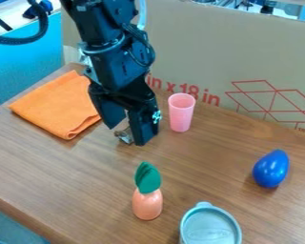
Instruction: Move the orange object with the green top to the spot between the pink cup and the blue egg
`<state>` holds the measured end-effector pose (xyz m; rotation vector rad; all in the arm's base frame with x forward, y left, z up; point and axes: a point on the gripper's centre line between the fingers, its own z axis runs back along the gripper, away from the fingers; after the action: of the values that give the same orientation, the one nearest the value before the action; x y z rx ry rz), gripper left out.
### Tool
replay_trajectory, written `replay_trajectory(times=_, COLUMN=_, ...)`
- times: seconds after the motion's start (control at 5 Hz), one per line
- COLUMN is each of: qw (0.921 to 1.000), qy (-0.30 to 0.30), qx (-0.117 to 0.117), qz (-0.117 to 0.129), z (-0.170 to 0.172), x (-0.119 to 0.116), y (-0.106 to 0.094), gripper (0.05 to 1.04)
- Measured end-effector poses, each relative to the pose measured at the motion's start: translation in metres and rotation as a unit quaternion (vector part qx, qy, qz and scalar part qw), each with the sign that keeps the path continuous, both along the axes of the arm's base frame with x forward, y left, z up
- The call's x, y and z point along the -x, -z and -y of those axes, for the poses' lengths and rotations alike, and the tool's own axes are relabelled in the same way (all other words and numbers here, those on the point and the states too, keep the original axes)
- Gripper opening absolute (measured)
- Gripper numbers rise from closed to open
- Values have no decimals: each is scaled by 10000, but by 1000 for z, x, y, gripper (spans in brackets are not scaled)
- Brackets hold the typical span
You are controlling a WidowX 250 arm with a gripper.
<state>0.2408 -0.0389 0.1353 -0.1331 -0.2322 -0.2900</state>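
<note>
A brown wood-grain table (85, 162) spreads under everything, with a tan cardboard panel (199, 52) printed in red standing along its far side. The black gripper (125, 136) hangs over the table left of the middle of the view, pointing down, its two broad fingers set wide apart. An orange cloth (56, 105), folded into a rough square, lies flat to the left of it. On the other side, near the gripper, a pink tumbler (181, 114) stands upright. A round container (210, 227) with a pale grey-green top sits at the near edge of the view, and just to its left is a salmon-orange toy (147, 205) with a green leafy top. Well off to the right lies a smooth blue egg-shaped thing (271, 168), narrower at its upper end. Smallest is a silvery, brownish metallic object (124, 135) on the table below the fingertips, partly hidden; whether they touch it, I cannot tell.
</note>
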Motion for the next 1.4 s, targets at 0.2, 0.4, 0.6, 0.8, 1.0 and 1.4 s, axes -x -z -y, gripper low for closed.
replay_trajectory(times=0.2, qw=10000, qy=14, qx=-8, qz=-98, z=0, x=2, y=5, gripper=1005)
replay_trajectory(times=0.4, qw=9990, qy=449, qx=-36, qz=-56, z=14, x=11, y=18, gripper=1005)
replay_trajectory(times=0.6, qw=9965, qy=835, qx=-68, qz=62, z=25, x=27, y=28, gripper=1005)
replay_trajectory(times=0.8, qw=9941, qy=1068, qx=-86, qz=193, z=29, x=35, y=31, gripper=1005)
replay_trajectory(times=1.0, qw=9940, qy=1086, qx=-138, qz=28, z=26, x=31, y=44, gripper=1005)
replay_trajectory(times=1.4, qw=9914, qy=1256, qx=-258, qz=-268, z=20, x=16, y=66, gripper=970)
